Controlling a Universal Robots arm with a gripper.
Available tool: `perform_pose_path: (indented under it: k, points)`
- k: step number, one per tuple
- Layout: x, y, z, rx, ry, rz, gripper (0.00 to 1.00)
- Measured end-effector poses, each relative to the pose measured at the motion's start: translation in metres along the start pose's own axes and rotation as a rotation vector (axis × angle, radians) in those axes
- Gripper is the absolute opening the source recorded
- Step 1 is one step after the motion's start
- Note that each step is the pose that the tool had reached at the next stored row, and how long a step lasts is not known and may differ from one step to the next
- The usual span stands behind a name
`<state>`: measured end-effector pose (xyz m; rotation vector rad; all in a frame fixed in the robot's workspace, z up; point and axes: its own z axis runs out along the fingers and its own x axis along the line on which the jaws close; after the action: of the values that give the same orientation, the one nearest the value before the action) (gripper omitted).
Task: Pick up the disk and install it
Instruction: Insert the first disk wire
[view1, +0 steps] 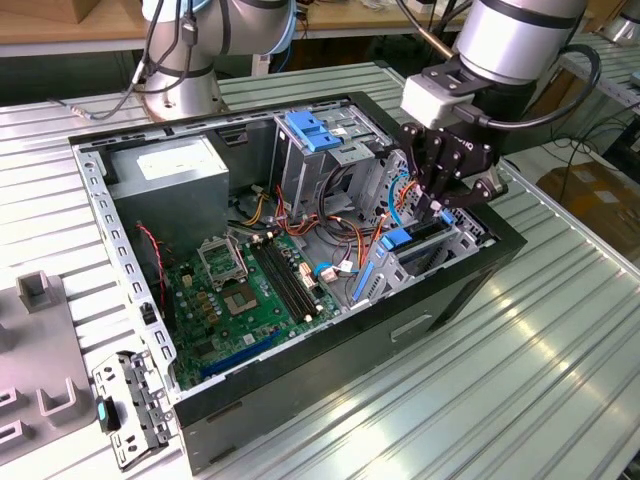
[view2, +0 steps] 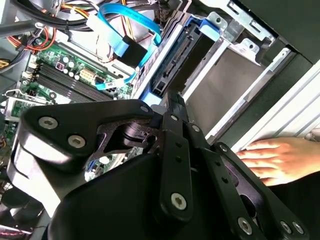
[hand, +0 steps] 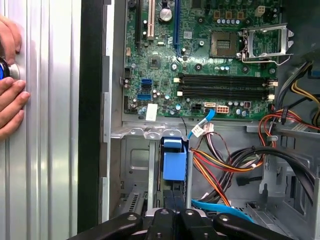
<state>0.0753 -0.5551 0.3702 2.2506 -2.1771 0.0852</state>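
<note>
Jaws pressed together with nothing between them, tips right at the disk (view1: 398, 241), set on edge inside the drive bay (view1: 455, 245), at 3 o'clock of the green motherboard (view1: 250, 290) in the exterior view. Beside the case (view1: 330, 400), a hand (view2: 277, 157) flat on the ribbed worktop (view1: 540, 380).

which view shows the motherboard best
The first wrist view: the motherboard faces the camera squarely, socket and memory slots plain. The exterior view shows it slanted inside the case. In the second wrist view a corner of it peeks past the blue cable.
</note>
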Motion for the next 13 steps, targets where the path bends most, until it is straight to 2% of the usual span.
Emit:
perform_pose_path:
  k: [2, 4, 9, 13]
  points:
    - [0.0, -0.0002, -0.0008, 0.0003, -0.0005, -0.009, 0.11]
    - [-0.0001, -0.003, -0.0008, 0.0006, -0.0004, -0.013, 0.11]
    - [-0.0014, -0.014, -0.0005, 0.0012, -0.0009, -0.029, 0.11]
    - [-0.0015, -0.0165, -0.0006, 0.0021, -0.0015, -0.05, 0.11]
